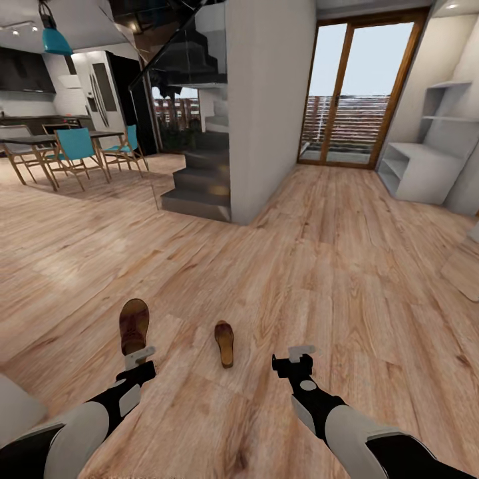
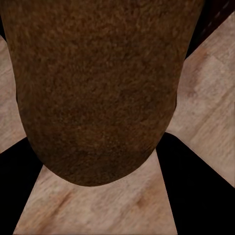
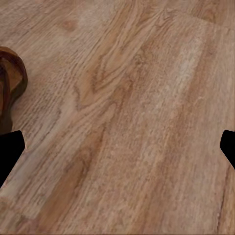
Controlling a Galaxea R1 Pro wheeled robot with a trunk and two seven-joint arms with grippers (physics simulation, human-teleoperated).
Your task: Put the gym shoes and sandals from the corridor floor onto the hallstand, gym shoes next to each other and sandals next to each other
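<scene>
A dark brown sandal [image 1: 134, 324] sits in my left gripper [image 1: 139, 355], which is shut on its heel end and holds it just above the corridor floor [image 1: 332, 266]. Up close, its brown sole [image 2: 98, 88] lies between the black fingers [image 2: 14, 191]. The second sandal [image 1: 225, 342] lies on the planks between my two arms, and its edge [image 3: 10, 83] shows in the right wrist view. My right gripper [image 1: 301, 352] hangs open over bare floor, its fingers [image 3: 10, 152] wide apart. The white hallstand [image 1: 419, 169] stands far off at the right wall. The gym shoes are out of view.
A grey staircase [image 1: 199, 179] and a white pillar [image 1: 266, 106] rise ahead in the middle. A dining table with teal chairs [image 1: 73, 150] stands at the far left. A glass door [image 1: 352, 93] closes the corridor's end. A wood-patterned surface's corner [image 1: 466, 266] lies at the right edge.
</scene>
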